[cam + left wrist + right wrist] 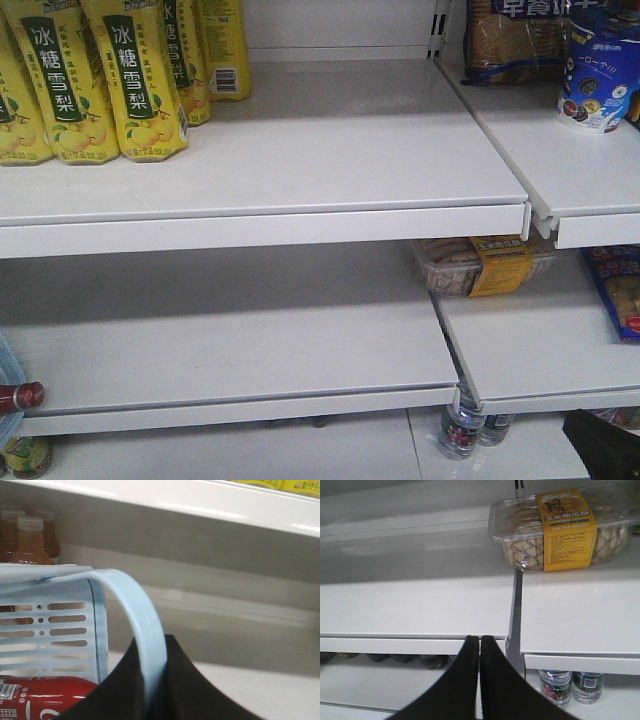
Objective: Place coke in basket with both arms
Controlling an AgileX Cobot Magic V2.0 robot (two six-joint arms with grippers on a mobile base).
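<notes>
My left fingers (150, 685) pinched the pale blue basket (55, 630) by its handle (145, 630). The coke (45, 700) lay inside it. My right fingers (479, 652) were pressed together, holding nothing, before the white shelf (415, 610).

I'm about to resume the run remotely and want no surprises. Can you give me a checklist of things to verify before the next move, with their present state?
1. Coke inside the basket: ok, lying in front of the slotted wall.
2. Left gripper on the basket's handle: ok, shut on it.
3. Right gripper empty: ok, shut on nothing.
4. Right gripper apart from the biscuit box: ok.
5. Basket level: cannot tell.
</notes>
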